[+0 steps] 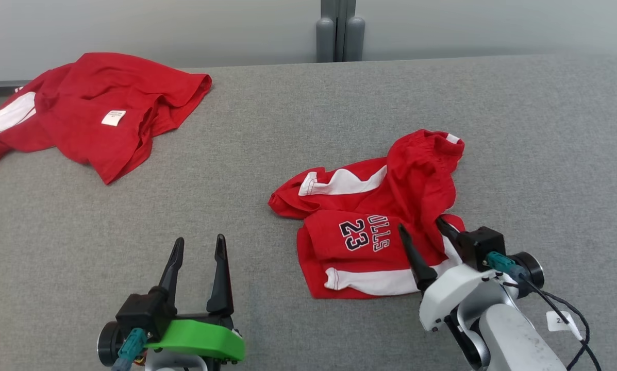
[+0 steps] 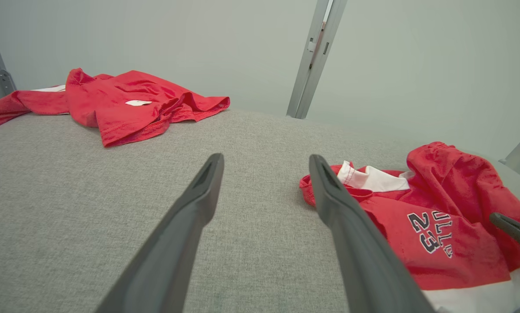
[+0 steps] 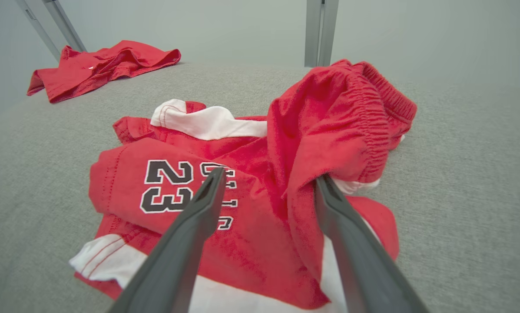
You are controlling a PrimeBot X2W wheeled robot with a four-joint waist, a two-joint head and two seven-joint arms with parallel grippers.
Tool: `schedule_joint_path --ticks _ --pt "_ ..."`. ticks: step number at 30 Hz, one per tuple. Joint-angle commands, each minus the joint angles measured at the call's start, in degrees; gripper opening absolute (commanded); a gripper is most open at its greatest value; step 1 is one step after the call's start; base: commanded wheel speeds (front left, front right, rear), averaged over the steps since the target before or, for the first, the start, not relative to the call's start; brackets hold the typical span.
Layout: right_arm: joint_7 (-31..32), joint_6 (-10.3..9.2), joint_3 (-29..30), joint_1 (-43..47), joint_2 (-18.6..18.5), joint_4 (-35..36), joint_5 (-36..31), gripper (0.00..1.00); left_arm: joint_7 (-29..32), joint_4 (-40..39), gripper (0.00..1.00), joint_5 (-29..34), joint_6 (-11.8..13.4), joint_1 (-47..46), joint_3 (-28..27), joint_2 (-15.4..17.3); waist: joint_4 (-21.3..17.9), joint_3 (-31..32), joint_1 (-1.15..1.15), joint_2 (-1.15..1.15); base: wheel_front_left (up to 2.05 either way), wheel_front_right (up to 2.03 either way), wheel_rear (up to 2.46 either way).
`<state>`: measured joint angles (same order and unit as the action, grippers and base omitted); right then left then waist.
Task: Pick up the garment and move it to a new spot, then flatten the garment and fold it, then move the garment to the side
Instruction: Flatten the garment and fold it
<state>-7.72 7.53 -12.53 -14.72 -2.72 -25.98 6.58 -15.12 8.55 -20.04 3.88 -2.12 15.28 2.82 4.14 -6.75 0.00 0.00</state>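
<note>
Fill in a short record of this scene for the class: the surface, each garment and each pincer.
surface: grey fabric tabletop
near garment: red shorts printed 23, white panels, crumpled, not yet flattened or folded
far garment: red garment with a white tag, rumpled at the far left corner
left pincer: open, above bare tabletop, to the left of the shorts
right pincer: open, fingers spread over the near right part of the shorts

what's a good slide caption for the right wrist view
Open right hand over crumpled red shorts marked 23 on the grey surface, a second red garment far behind.
</note>
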Motion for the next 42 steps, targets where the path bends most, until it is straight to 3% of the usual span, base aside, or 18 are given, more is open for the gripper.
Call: schedule_joint_path --ticks 1,5,10,21,35,36,37,38,40,42 --pt "-0.8 -0.08 1.2 1.3 -0.3 1.4 0.2 1.0 0.0 -0.2 1.0 0.1 0.2 0.7 -0.1 0.1 -0.9 0.7 0.0 0.0 0.0 0.0 0.0" --pt "-1.2 -0.08 8.4 3.9 -0.3 7.8 -1.5 1.0 0.0 -0.5 1.0 0.1 0.2 1.5 0.0 0.1 -1.9 1.0 0.0 0.0 0.0 0.0 0.0" --pt "1.4 -0.08 13.4 3.8 -0.2 9.9 -4.9 1.0 0.0 -0.7 1.0 0.1 -0.2 0.8 0.5 0.1 -1.5 0.4 0.0 0.0 0.0 0.0 0.0" --pt "3.6 -0.08 17.3 -4.0 -4.9 -4.6 -14.3 1.0 0.0 -0.5 1.0 0.6 -0.2 -1.2 0.6 0.1 2.9 -2.0 0.0 0.0 0.0 0.0 0.0" --pt "-1.7 -0.08 5.6 -14.7 -6.0 -19.4 -8.8 1.0 0.0 -0.5 1.0 0.7 -0.6 -1.9 0.2 0.1 4.8 -3.4 0.0 0.0 0.0 0.0 0.0" --pt "-1.9 -0.08 4.4 -15.3 -6.1 -20.1 -8.3 0.86 0.0 -0.5 1.0 0.8 -0.6 -2.0 0.2 0.1 4.8 -3.5 0.0 0.0 0.0 0.0 0.0" --pt "-2.3 -0.08 2.9 -16.1 -6.1 -21.0 -7.7 0.61 0.0 -0.5 1.0 0.8 -0.5 -2.1 0.2 0.1 4.7 -3.6 0.0 0.0 0.0 0.0 0.0" --pt "-2.5 -0.08 1.7 -16.6 -6.2 -21.6 -7.1 0.48 0.0 -0.5 1.0 0.8 -0.5 -2.1 0.2 0.1 4.7 -3.6 0.0 0.0 0.0 0.0 0.0" --pt "-3.0 -0.08 -1.1 -18.0 -6.8 -23.0 -5.8 0.4 0.0 -0.5 1.0 0.9 -0.4 -2.2 0.1 0.1 4.6 -3.8 0.0 0.0 0.0 0.0 0.0" --pt "-3.5 -0.08 -2.8 -19.3 -7.3 -24.3 -4.5 0.23 0.0 -0.5 1.0 0.9 -0.5 -2.3 0.2 0.1 4.5 -3.9 0.0 0.0 0.0 0.0 0.0"
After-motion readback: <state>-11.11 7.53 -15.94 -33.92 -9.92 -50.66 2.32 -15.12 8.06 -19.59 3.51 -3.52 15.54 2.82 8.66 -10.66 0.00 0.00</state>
